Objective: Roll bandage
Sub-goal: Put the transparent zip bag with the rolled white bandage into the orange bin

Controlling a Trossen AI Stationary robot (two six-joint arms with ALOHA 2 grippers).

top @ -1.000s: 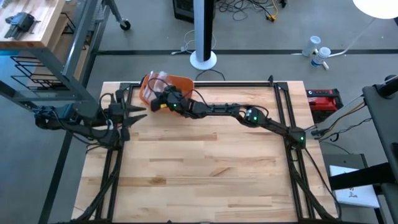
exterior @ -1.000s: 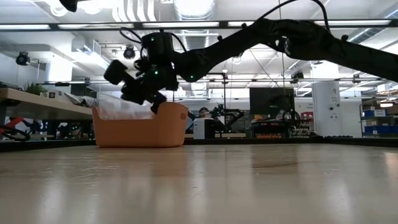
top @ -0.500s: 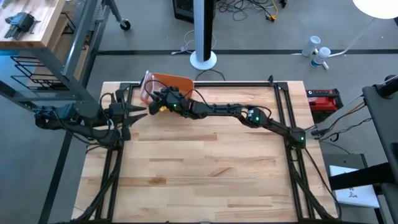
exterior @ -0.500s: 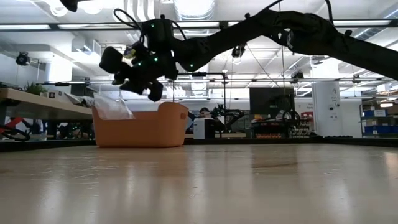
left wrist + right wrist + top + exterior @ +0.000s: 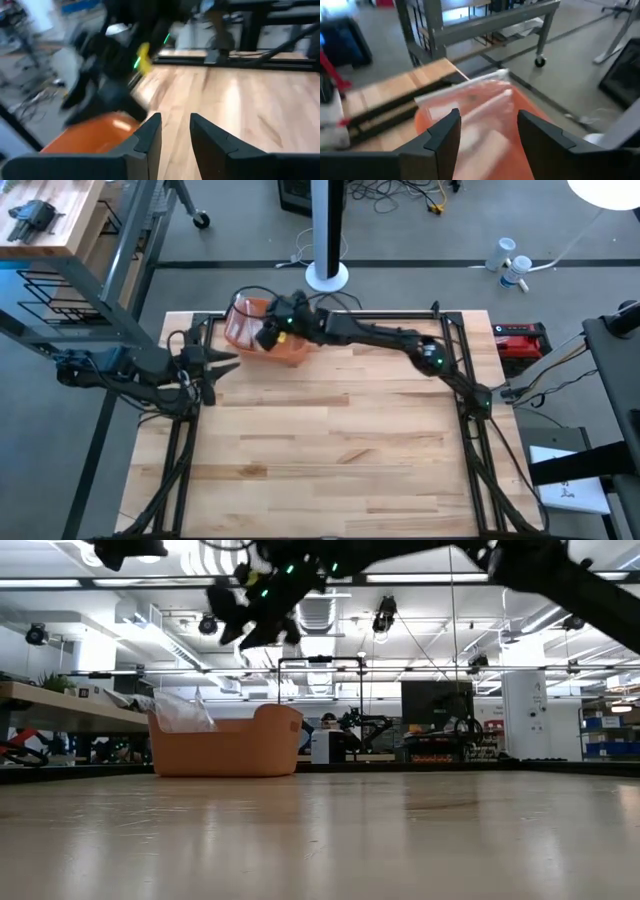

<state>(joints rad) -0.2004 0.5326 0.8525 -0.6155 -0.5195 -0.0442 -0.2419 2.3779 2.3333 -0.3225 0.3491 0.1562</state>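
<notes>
While right end effector [image 5: 266,332] hovers open, bin [image 5: 262,340] upright.

High view looks straight down; low view level across table [image 5: 330,830]; both share orange bin [image 5: 262,340].

Orange tub [image 5: 228,746] on the table [image 5: 320,830], dark arm [image 5: 330,562] high above.
</notes>
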